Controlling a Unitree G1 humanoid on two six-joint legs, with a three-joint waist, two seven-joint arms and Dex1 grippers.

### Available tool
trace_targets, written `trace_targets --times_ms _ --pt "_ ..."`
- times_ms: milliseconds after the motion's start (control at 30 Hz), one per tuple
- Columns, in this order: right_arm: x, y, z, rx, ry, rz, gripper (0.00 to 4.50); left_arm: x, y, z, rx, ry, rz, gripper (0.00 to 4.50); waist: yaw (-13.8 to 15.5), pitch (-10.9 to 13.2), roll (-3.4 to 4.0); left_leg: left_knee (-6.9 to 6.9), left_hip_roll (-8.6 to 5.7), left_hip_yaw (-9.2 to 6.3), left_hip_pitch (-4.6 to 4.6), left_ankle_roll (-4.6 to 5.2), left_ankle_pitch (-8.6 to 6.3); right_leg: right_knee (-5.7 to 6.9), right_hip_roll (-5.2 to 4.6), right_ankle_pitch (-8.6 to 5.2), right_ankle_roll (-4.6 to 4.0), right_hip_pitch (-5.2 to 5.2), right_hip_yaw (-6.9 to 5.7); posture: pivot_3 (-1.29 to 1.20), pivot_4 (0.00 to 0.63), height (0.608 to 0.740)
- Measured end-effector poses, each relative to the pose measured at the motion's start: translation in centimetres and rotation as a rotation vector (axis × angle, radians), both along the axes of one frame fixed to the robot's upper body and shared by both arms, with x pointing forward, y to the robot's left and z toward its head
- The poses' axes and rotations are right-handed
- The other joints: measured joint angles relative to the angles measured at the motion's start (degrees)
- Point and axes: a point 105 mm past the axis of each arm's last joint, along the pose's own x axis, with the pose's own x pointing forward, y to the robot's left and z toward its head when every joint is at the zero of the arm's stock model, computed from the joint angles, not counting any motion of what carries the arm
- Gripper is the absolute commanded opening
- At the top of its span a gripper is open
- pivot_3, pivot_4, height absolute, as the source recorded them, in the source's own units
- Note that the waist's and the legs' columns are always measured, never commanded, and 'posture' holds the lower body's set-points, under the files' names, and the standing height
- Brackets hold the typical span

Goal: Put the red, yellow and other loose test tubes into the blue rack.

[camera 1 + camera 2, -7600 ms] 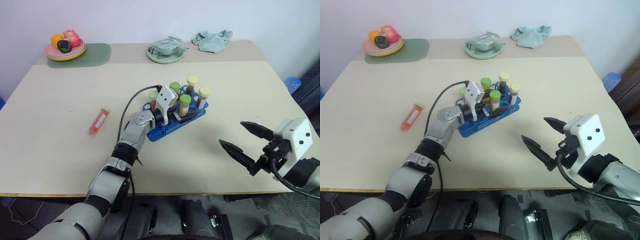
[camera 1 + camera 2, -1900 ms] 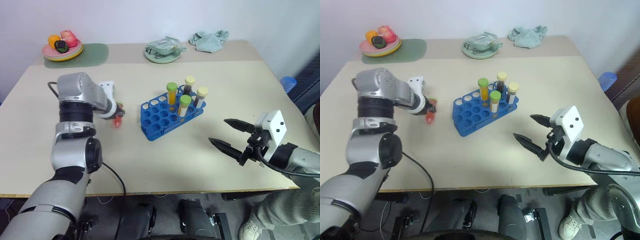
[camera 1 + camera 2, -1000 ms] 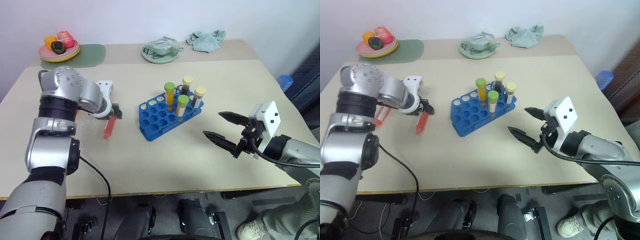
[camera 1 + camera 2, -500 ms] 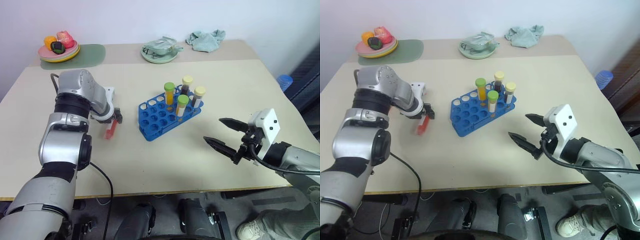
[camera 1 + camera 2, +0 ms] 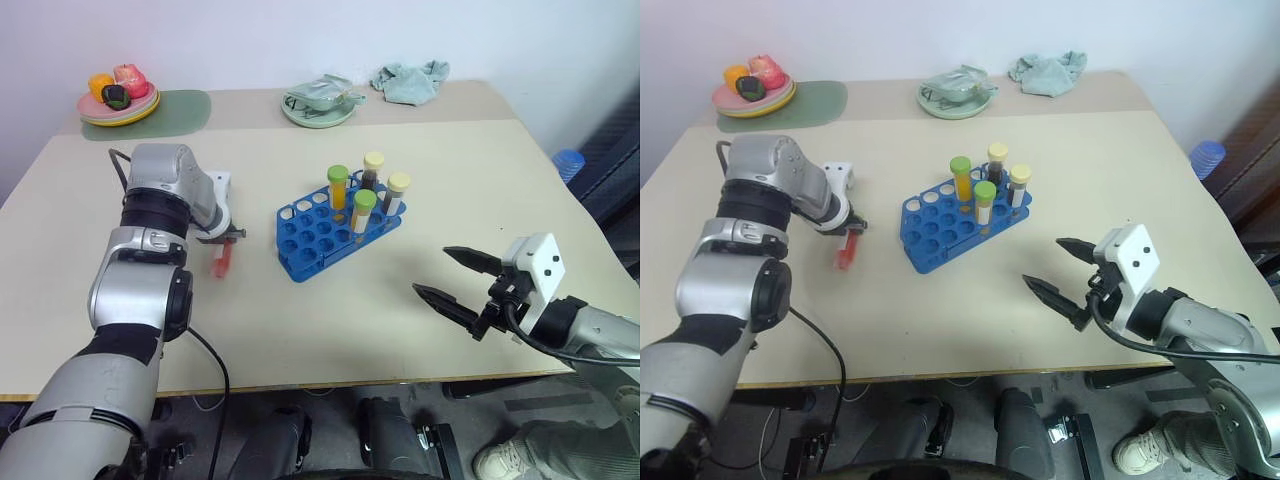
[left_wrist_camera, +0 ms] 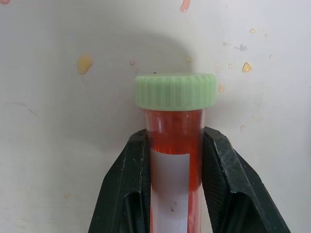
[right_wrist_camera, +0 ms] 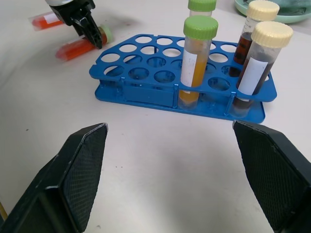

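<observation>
A red test tube (image 6: 174,124) with a green cap and white label lies on the table left of the blue rack (image 5: 318,238). My left gripper (image 6: 175,141) points down and is shut on it just below the cap. The same tube (image 5: 220,262) shows under that gripper (image 5: 228,238) in the left eye view. A second red tube (image 7: 43,20) lies on the table behind my left gripper. Several capped tubes (image 5: 363,207), yellow-orange and dark brown, stand in the rack's far end. My right gripper (image 5: 430,270) hovers open, right of the rack and nearer me.
At the table's back edge stand a plate of fruit (image 5: 113,104) on a green mat (image 5: 185,105), a green dish (image 5: 320,108) and a crumpled teal cloth (image 5: 406,80). Small liquid drops (image 6: 83,62) spot the table around the held tube.
My left gripper has closed on the red tube, which lay between its open fingers half a second ago. The right gripper stays open in about the same place.
</observation>
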Motion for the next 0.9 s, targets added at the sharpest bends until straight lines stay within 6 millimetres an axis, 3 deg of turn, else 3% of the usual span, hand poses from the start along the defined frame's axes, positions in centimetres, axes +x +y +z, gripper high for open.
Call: trace_targets --times_ms 167,267,333,400,533,600,700,900 --pt "0.2 0.0 0.2 0.002 -0.009 0.003 4.23 -0.6 -0.1 0.5 -0.072 -0.055 -0.063 0.85 -0.1 0.0 -0.03 -0.02 0.00 0.00 -0.05 0.00 0.00 0.01 0.00 0.00 0.00 -0.07 0.00 0.00 0.150 0.740" --pt "0.4 0.2 0.6 0.003 -0.022 0.009 4.23 -0.7 -0.2 2.4 -0.118 -0.193 -0.138 0.85 0.0 0.0 -0.03 -0.04 0.00 -0.02 -0.04 0.00 0.00 -0.02 -0.01 0.00 0.00 -0.06 0.00 0.00 0.150 0.740" --pt "0.5 0.1 0.6 0.005 -0.023 0.008 4.23 -0.2 -0.6 4.5 -0.164 -0.377 -0.208 0.85 0.0 0.0 -0.02 -0.04 0.00 -0.02 -0.05 0.00 0.00 -0.05 -0.02 0.00 -0.01 -0.04 0.00 0.00 0.150 0.740" --pt "0.7 0.1 0.7 0.007 -0.026 0.008 4.23 -0.2 -2.5 7.7 -0.336 -0.618 -0.317 0.85 0.2 0.0 -0.02 -0.01 0.00 -0.02 -0.05 0.00 0.00 -0.09 -0.03 0.00 -0.01 -0.01 -0.04 0.00 0.150 0.740" --pt "1.1 0.5 1.3 0.011 -0.051 0.014 4.23 -0.9 -5.6 12.9 -0.535 -0.942 -0.481 0.85 0.9 0.0 -0.02 0.00 0.00 -0.02 -0.04 0.01 -0.01 -0.15 -0.03 0.00 -0.01 0.04 -0.07 0.00 0.150 0.740" --pt "1.1 0.4 1.3 0.014 -0.052 0.002 4.23 -1.3 -6.7 14.4 -0.586 -1.078 -0.539 0.85 1.1 0.0 0.01 -0.02 0.00 -0.01 -0.03 0.01 -0.01 -0.17 -0.03 0.00 -0.01 0.04 -0.06 0.00 0.150 0.740" --pt "1.0 0.5 1.1 0.025 -0.050 -0.025 4.23 -1.3 -8.9 13.7 -0.594 -1.196 -0.617 0.85 1.5 0.0 0.02 -0.01 0.00 0.01 -0.03 0.01 -0.01 -0.18 -0.04 0.00 -0.01 0.06 -0.05 0.00 0.150 0.740" --pt "0.1 1.0 0.8 0.034 -0.056 -0.069 4.23 0.5 -12.2 10.3 -0.609 -1.202 -0.722 0.85 1.5 0.0 -0.01 -0.04 0.01 0.01 -0.07 0.09 -0.05 -0.29 -0.02 0.01 -0.01 0.05 -0.06 0.00 0.150 0.740"
